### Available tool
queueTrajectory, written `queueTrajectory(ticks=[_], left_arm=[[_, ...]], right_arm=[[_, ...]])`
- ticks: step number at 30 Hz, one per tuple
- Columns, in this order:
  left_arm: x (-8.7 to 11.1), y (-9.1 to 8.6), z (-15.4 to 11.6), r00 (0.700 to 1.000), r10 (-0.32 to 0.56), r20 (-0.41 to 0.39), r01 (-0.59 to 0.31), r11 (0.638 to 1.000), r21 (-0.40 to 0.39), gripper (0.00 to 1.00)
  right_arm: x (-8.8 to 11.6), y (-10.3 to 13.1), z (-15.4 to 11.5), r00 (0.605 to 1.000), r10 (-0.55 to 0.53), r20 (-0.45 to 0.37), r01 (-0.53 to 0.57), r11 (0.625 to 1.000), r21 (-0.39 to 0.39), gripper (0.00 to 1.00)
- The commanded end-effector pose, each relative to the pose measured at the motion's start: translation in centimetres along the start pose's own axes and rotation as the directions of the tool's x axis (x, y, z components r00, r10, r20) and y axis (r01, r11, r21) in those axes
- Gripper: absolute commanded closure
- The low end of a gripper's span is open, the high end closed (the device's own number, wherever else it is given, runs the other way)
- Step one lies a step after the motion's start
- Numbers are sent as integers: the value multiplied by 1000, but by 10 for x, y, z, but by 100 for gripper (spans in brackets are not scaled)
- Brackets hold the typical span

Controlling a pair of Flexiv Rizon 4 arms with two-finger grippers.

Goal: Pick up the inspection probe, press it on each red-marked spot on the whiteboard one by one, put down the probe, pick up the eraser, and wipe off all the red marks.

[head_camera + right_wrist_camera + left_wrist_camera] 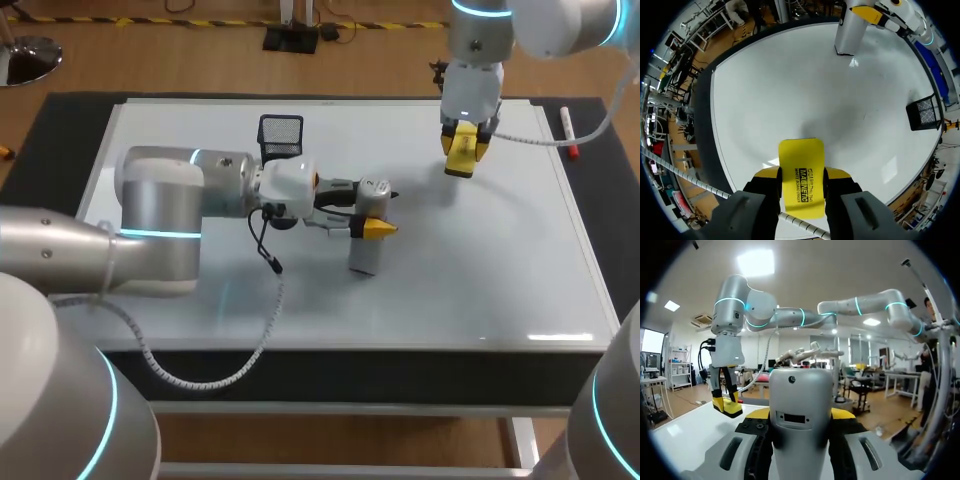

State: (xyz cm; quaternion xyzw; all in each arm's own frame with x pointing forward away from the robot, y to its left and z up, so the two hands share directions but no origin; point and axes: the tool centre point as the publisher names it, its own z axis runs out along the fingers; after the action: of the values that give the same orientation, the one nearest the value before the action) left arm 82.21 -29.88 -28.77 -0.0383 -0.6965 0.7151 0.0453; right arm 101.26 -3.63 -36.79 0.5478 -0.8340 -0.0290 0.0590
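Flat on a dark-matted table (60,130) lies a large whiteboard (480,260), seen from above and behind the robot.

Near the board's centre, the left gripper (371,222) comes in from 9 o'clock. Its yellow-tipped fingers pinch a silver inspection probe (363,255) from both sides. The probe stands roughly upright with its lower end down at the board. Whether it touches the surface cannot be told. In the left wrist view the probe's grey body fills the space between the fingers, with a yellow tip showing on each side.

At about 1 o'clock from the board's centre, the right gripper (463,148) hangs from an arm entering at the upper right. Its fingers are clamped on a yellow whiteboard eraser (801,170), one finger on each long side. The eraser is held above the board and its soft shadow falls on the white surface ahead of it.

A black mesh holder (281,133) stands at 11 o'clock. A marker with a red cap (567,130) lies at 2 o'clock, by the board's right edge.
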Motion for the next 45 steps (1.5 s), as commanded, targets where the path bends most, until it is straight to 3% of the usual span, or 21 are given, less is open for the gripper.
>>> queueTrajectory(ticks=[1,21,27,45], left_arm=[[1,-2,0,1000,-4,0,4,1000,-18,100],[3,-5,0,1000,7,3,-7,999,-35,100],[6,-23,-4,999,49,5,-49,999,-20,100],[-3,-42,-103,983,42,180,-50,998,39,100]], right_arm=[[1,-1,-1,1000,-2,-2,2,1000,1,100],[1,-1,-1,1000,-2,-2,2,1000,1,100],[1,-1,-1,1000,-2,-2,2,1000,1,100],[1,-1,-1,1000,-2,-2,2,1000,1,100]])
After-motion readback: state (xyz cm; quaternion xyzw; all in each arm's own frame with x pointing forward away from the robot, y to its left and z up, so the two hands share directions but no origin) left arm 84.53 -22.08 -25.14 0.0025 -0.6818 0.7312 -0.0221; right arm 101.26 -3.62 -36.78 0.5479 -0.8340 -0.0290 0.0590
